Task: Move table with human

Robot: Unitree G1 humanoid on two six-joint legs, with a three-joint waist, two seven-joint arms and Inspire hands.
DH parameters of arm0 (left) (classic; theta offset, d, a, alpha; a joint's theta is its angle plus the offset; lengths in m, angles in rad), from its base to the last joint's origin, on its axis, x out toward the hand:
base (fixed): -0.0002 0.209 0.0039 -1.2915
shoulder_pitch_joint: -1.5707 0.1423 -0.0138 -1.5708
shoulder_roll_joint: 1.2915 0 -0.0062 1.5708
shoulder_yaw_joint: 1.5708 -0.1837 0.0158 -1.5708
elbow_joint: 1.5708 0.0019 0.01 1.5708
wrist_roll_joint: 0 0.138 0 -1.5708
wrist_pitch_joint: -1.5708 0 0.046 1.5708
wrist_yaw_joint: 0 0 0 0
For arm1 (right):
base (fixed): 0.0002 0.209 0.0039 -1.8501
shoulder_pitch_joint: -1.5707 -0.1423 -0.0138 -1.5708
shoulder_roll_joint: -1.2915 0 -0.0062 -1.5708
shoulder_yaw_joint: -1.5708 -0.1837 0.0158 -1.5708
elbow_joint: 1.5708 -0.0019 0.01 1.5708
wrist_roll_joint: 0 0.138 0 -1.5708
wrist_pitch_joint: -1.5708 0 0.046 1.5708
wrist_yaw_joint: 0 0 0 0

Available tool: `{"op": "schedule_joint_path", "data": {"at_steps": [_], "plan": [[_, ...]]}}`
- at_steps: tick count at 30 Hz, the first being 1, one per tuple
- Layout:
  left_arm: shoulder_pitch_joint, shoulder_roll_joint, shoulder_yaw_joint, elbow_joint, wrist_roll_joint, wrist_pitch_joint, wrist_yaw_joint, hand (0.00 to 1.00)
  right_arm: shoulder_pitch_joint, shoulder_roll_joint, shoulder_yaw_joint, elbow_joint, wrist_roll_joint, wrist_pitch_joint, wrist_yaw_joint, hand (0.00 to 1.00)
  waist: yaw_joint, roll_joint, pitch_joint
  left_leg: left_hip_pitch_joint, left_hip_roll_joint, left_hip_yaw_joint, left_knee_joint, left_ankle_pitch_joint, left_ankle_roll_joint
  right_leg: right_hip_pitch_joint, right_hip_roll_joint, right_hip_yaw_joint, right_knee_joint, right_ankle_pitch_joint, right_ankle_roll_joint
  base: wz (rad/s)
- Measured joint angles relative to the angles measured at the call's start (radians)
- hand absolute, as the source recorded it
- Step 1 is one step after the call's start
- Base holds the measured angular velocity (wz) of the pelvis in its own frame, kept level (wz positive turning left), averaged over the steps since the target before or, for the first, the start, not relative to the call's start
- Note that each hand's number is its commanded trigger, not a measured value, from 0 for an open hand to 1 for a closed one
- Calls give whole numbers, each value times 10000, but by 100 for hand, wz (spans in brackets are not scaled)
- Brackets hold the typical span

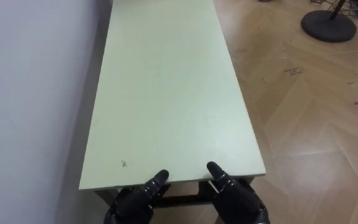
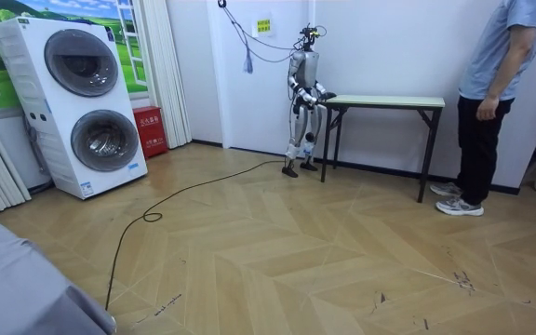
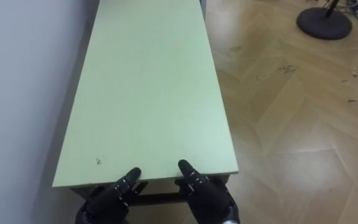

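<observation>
Left hand (image 1: 132, 200) and right hand (image 1: 238, 200) sit at the near short edge of the table (image 1: 166, 93), each thumb lying on its top. I cannot tell whether either grip is closed. The table runs straight ahead of both hands, with the wall (image 1: 30, 93) to their left. A person (image 2: 491, 102) stands just beyond its far end, arms down.

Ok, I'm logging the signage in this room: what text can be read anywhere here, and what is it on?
On the wall sign: print too small to read.
On the red box: white marks, too small to read.
On the table: none.
</observation>
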Motion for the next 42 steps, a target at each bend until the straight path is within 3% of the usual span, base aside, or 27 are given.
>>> {"op": "schedule_joint_path", "data": {"at_steps": [10,14,17,24,28,32,35,40,42], "plan": [[-102,67,-29,104,139,325,-407,0,6,-131,-105,22,-9,209,577,0,3,-42,-24,-5,4,15,2,1,-1,-9,1,-50,-1,0,0,0],[-143,298,-80,221,721,334,-584,0,20,-137,-60,40,1,211,604,0,22,-148,-59,0,13,30,-30,1,-2,-25,7,6,-2,0,0,0],[-273,312,-90,442,1238,336,-647,0,3,-135,-63,198,-26,212,621,0,45,-197,-81,14,12,51,-20,0,-1,-6,5,16,2,0,-1,0],[-570,396,-187,1389,3623,349,-672,0,-116,-305,-18,1226,-2108,211,625,0,54,-211,-68,-168,20,62,93,-2,-3,-43,6,-121,-4,0,-1,0],[-579,438,-182,1582,4214,342,-675,0,-127,-496,8,1700,-3169,208,626,0,62,-178,-65,-248,27,61,74,-3,-3,-161,7,-74,-2,0,0,-2],[-770,462,-193,2692,5081,324,-725,0,-353,-532,33,2975,-3859,202,613,0,47,-172,-67,-200,32,16,57,2,-9,-122,13,-79,-10,0,0,0],[-752,568,-192,2997,5256,324,-569,0,-429,-783,281,3576,-4214,202,509,0,43,-227,-64,-300,40,44,66,9,-18,-213,18,-72,6,0,0,0],[-850,703,-61,3462,5499,288,-512,0,-748,-797,262,4290,-4698,193,420,0,37,-379,-54,-330,78,169,128,18,-24,-206,28,-171,0,1,-2,-2],[-1090,678,-6,4157,5667,98,-445,0,-988,-773,211,5033,-5039,191,376,0,47,-410,-66,-321,84,170,95,17,-25,-193,27,-280,-8,2,-3,0]]}}
